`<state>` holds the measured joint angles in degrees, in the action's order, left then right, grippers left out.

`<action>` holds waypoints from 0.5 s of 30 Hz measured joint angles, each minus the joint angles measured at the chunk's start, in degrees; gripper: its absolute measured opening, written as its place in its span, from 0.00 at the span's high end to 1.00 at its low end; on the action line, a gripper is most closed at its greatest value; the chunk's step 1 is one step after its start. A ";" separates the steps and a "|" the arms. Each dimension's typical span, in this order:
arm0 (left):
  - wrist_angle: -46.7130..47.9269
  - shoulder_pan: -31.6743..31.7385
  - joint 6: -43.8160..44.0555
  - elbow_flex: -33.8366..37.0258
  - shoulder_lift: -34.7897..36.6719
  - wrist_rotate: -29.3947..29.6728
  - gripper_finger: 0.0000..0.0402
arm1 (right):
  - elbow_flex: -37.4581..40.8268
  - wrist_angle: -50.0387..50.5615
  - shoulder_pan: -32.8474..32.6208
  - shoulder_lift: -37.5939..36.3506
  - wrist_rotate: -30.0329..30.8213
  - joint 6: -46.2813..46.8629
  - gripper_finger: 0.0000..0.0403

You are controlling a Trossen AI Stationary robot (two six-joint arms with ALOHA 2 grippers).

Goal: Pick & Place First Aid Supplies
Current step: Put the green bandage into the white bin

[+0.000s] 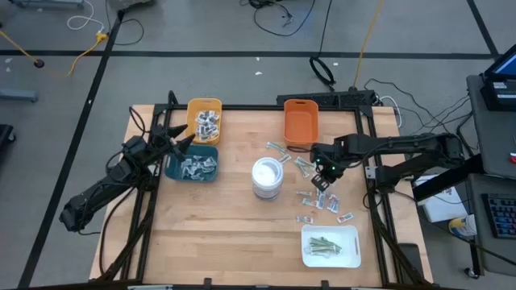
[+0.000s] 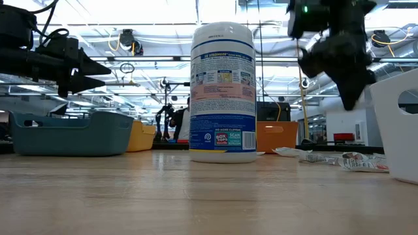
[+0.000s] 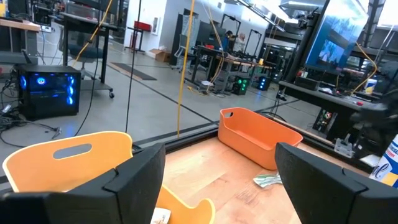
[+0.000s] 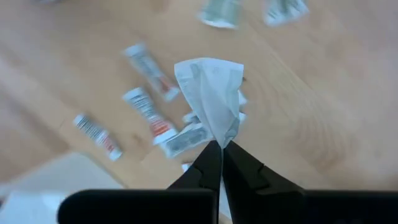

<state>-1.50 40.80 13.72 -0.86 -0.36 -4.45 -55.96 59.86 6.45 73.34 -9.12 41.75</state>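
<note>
on the left side of the table our left gripper (image 1: 184,138) hangs over the yellow bin (image 1: 204,118) and the teal bin (image 1: 193,165), with its fingers wide apart and nothing between them. both bins already have packets in them. next comes the tall white tub (image 1: 267,178) in the middle, and then the orange bin (image 1: 300,123) at the back. to the right of the tub our right gripper (image 4: 221,147) is pinched tight on the bottom corner of a white packet (image 4: 211,93). the packet is thin, pale and a bit crinkled, and it sticks straight out past the fingertips, up off the wood. under it the loose packets (image 1: 321,201) lie scattered on the table, small white ones with red marks. we think the packet must go to a bin next, and the yellow and teal bins lie off to the left of this gripper, with the orange one closer, towards the back. the white tray (image 1: 330,246) with green strips sits near the front edge.
</note>
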 joint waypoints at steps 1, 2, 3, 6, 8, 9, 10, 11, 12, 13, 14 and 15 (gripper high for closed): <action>0.00 -0.02 0.00 0.00 0.00 0.00 0.24 | -1.31 0.56 -0.92 0.00 0.01 -2.12 1.00; 0.01 0.00 0.00 0.00 -0.01 0.01 0.24 | -2.57 1.24 -1.96 0.00 0.00 -4.36 1.00; 0.00 0.00 0.00 0.00 -0.01 0.00 0.24 | -3.82 2.04 -3.07 -0.02 0.01 -6.34 1.00; 0.00 -0.02 0.00 0.00 0.00 0.02 0.24 | -6.75 4.08 -6.69 -0.01 0.26 -10.23 1.00; 0.00 -0.02 0.00 0.00 -0.01 0.00 0.24 | -7.78 4.24 -9.27 -0.05 0.35 -10.94 1.00; 0.00 -0.01 0.00 0.00 -0.02 0.00 0.24 | -7.88 4.22 -10.61 -0.06 0.45 -10.92 1.00; 0.00 -0.01 0.00 0.00 -0.01 0.00 0.24 | -7.91 4.27 -12.16 0.00 0.77 -10.50 1.00; 0.00 -0.01 0.00 0.00 -0.02 0.00 0.24 | -7.91 4.39 -14.00 0.16 1.47 -9.26 1.00; 0.00 0.00 0.00 0.00 0.00 0.00 0.23 | -7.96 4.47 -15.76 0.67 1.72 -7.83 1.00; 0.00 0.00 0.00 0.00 -0.01 0.00 0.23 | -7.96 4.54 -17.63 1.32 1.71 -6.18 1.00; 0.00 0.00 0.00 0.00 0.00 0.00 0.22 | -7.96 4.50 -19.70 2.00 1.75 -4.46 1.00; 0.00 -0.02 0.02 0.00 -0.02 0.00 0.22 | -7.94 4.42 -21.83 2.67 1.82 -2.66 1.00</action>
<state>-1.50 40.78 13.74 -0.86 -0.38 -4.45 -63.91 64.28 -15.38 76.01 -7.30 39.09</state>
